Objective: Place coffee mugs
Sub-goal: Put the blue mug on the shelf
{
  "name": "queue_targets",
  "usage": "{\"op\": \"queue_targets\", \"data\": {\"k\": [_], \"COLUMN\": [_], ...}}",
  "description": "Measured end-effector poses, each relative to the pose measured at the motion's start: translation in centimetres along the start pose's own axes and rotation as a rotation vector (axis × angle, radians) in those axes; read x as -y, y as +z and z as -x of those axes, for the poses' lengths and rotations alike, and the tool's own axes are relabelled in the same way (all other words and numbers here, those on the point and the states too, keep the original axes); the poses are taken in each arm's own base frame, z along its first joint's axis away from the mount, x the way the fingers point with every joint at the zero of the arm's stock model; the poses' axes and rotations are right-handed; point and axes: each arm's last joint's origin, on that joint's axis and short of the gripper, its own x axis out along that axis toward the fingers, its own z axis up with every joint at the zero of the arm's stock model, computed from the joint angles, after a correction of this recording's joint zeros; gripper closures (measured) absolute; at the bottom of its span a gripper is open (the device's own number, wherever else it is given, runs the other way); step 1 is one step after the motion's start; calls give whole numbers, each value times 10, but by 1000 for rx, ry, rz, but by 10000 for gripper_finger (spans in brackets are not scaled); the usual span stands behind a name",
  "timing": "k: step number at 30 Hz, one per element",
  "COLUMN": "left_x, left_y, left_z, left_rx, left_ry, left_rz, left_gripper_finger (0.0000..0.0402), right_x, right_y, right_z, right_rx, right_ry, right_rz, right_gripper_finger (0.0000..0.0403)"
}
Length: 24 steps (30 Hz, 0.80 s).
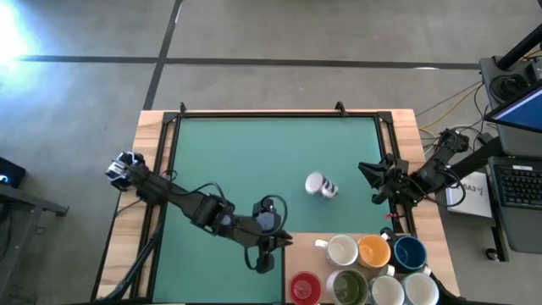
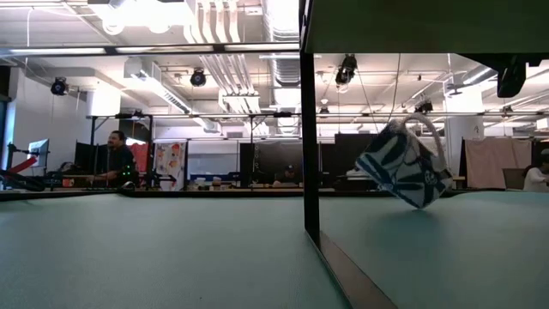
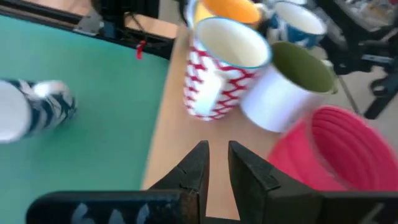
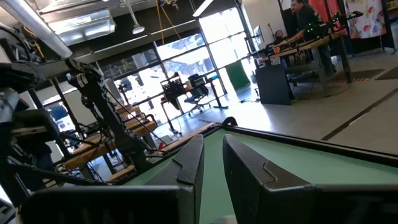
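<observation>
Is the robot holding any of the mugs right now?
No. The left tool and right tool both grip nothing. The blue-and-white mug sits tilted, alone on the green mat.

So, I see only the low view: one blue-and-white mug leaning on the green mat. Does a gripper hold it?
Observer: No. From above, the patterned mug lies alone on the mat. The right gripper is off to its side, apart.
Operator: And the left gripper?
Observer: The left gripper is empty, at the edge of the wooden board, near the red mug.
Operator: Other mugs?
Observer: Seven stand clustered on that board.
</observation>
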Motion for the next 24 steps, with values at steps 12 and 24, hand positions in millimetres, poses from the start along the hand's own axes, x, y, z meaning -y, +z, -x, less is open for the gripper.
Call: {"op": "queue_targets", "data": {"k": [12, 24], "left_x": [-38, -99], "left_y": [8, -6], "left_z": [2, 24], "left_rx": [-86, -184], "left_ry": [135, 265], "left_rz": [-5, 3], "left_gripper_finger": [352, 352], "right_x": [0, 0], "right_y": [0, 0], "right_z": [0, 0], "right_rx": [0, 0], "right_ry": [0, 0], "right_rz": [0, -1], "right_gripper_finger": [353, 353]}}
